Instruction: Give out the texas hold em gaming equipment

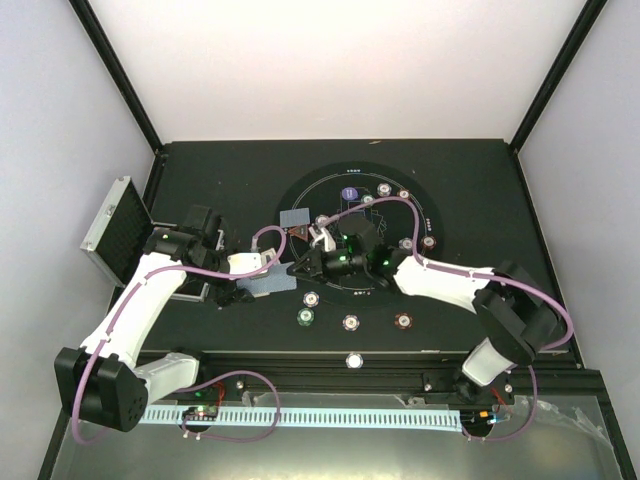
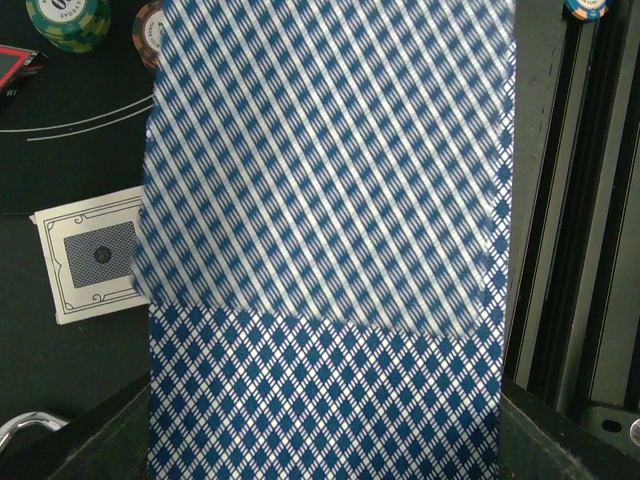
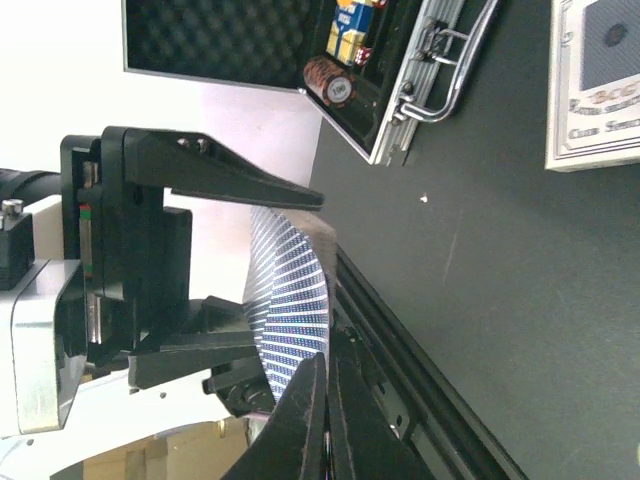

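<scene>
A deck of blue-checked playing cards (image 2: 330, 390) fills the left wrist view, and my left gripper (image 2: 325, 445) is shut on its sides. From above the deck (image 1: 268, 283) hangs left of the table's printed circle. My right gripper (image 1: 298, 268) meets it from the right. Its fingers (image 3: 318, 420) are shut on the edge of the top card (image 3: 292, 290), which bows away from the deck. Poker chips lie round the circle: green (image 1: 305, 316), pale (image 1: 351, 322), red-brown (image 1: 403, 321). A purple button disc (image 1: 350, 193) and a blue card lie at the back.
The open silver case (image 1: 112, 228) stands at the left edge, with chips inside (image 3: 330, 80). A card box with a framed design lies flat on the dark table. A white disc (image 1: 354, 360) sits on the front rail (image 1: 300, 358).
</scene>
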